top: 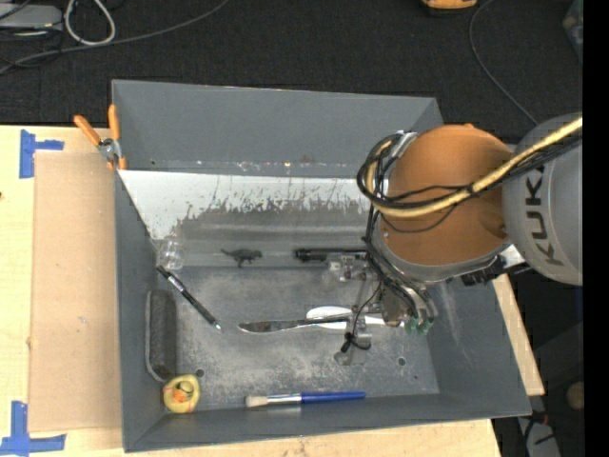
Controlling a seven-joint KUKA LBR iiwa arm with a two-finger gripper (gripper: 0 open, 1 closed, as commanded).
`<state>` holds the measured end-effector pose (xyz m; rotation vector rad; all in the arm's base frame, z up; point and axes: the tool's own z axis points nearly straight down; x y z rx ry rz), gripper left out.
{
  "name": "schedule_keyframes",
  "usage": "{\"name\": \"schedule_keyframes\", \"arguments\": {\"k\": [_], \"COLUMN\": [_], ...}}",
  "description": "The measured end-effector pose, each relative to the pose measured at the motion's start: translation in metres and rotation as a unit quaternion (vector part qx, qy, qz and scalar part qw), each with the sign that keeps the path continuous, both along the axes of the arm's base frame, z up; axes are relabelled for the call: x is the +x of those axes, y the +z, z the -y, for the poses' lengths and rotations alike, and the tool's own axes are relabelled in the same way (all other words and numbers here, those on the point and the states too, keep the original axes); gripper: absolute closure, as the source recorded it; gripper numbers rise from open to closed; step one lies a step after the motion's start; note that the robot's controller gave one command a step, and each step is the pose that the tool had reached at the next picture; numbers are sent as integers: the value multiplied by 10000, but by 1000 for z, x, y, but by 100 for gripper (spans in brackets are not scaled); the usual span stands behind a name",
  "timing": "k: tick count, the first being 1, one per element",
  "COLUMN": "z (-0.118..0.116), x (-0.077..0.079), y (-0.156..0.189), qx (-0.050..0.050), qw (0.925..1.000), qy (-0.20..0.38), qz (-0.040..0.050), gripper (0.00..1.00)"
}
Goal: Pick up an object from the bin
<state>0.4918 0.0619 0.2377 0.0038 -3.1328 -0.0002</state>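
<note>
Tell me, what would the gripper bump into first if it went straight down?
Most likely the silver knife lying in the middle of the bin: the gripper sits over its right end. How high above it is hard to judge.

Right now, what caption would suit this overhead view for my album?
Robot arm's pincer low over one end of a silver knife in a grey bin, blue brush nearby.

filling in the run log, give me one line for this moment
phase: gripper low in bin | under it: right end of silver knife, mid-floor | nearby: black marker behind | held: cannot tell
</note>
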Motion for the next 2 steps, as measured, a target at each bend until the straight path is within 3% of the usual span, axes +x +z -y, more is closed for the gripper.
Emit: {"name": "schedule_keyframes", "arguments": {"k": [1, 2], "z": [1, 6], "x": [1, 37], "y": [3, -60], "qx": [2, 7], "qw": [10000, 9972], "qy": [-14, 743], "qz": [33, 48], "gripper": [0, 0]}}
